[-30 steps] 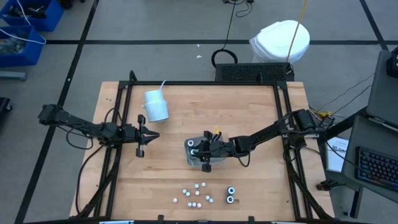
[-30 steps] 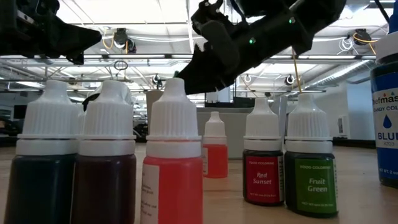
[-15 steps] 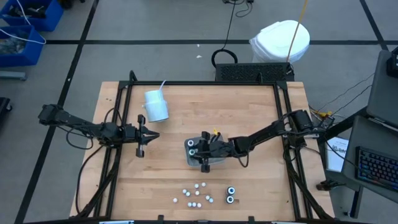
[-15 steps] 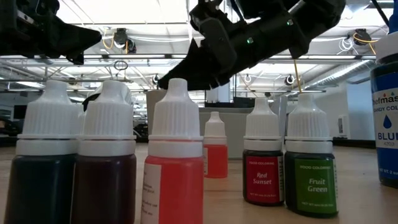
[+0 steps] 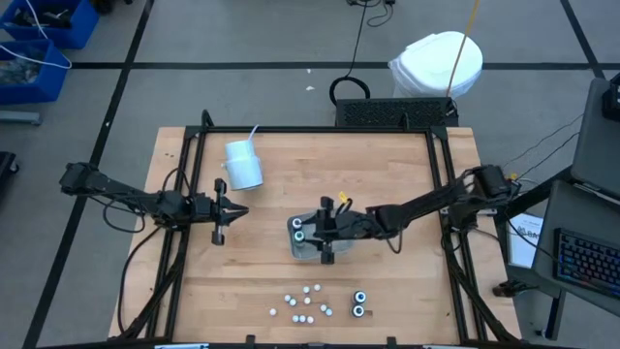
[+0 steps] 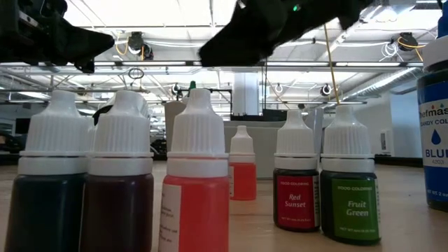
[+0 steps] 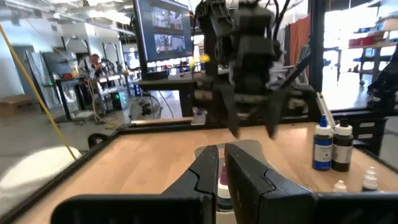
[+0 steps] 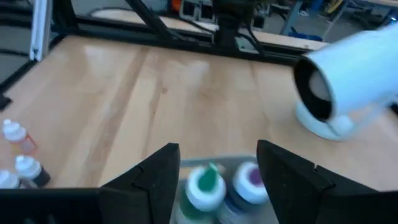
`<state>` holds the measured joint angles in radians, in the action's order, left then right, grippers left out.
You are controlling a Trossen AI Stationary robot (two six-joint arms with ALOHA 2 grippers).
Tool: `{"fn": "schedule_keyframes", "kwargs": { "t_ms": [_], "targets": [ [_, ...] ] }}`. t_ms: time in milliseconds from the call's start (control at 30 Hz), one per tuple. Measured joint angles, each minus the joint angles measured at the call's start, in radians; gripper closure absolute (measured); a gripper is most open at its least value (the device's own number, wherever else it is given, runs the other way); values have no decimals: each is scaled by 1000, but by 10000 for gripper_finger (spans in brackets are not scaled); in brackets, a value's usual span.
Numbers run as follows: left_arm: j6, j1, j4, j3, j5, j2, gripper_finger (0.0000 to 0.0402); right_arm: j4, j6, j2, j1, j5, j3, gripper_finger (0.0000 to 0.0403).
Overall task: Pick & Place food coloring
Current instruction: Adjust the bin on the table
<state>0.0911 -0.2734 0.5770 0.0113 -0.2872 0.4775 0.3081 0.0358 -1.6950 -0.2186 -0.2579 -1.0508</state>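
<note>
A clear tray [image 5: 312, 252] sits mid-table with two dark round food coloring bottles standing in it, one green-capped [image 8: 205, 184] and one purple-capped [image 8: 249, 177]. My right gripper [image 5: 312, 235] hangs open just above them, a finger on either side, touching neither. Several tiny white-capped bottles [image 5: 305, 302] and two larger dark ones [image 5: 359, 303] stand near the table's near edge; the low view shows them close up [image 6: 197, 182]. My left gripper [image 5: 232, 210] is shut and holds nothing, hovering left of the tray.
A white desk lamp stands at the far left of the table, also in the right wrist view [image 8: 348, 81]. Dark frame rails [image 5: 184, 242] run along the table's left and right sides. Bare wood lies right of the tray.
My right gripper has opened wider and risen from the tray, drawing back a little toward the table's right edge. The green-capped bottle now shows standing free in the tray beside the other one.
</note>
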Motion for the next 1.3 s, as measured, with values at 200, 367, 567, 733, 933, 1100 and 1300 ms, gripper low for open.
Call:
{"fn": "schedule_keyframes", "kwargs": {
  "t_ms": [200, 367, 567, 733, 933, 1100, 1300],
  "targets": [
    [-164, -4, -102, 0, 83, 36, 364, -257, 8, 140, 2, -168, 12, 229],
    [-176, -3, -52, 0, 85, 162, 374, -256, 18, 225, 28, -162, 110, 286],
    [-168, -3, -44, 62, 143, 382, 396, -215, 7, 319, 106, -161, 236, 384],
    [-164, -3, -38, 164, 186, 596, 398, -215, 2, 347, 193, -60, 310, 392],
    [-183, -41, -41, 274, 211, 831, 398, -218, -14, 325, 271, -5, 351, 400],
    [-226, -77, 4, 354, 188, 956, 398, -207, -17, 323, 321, 54, 380, 402],
    [-232, -82, 2, 414, 183, 1075, 398, -203, 18, 318, 375, 98, 395, 402]
  ]
}}
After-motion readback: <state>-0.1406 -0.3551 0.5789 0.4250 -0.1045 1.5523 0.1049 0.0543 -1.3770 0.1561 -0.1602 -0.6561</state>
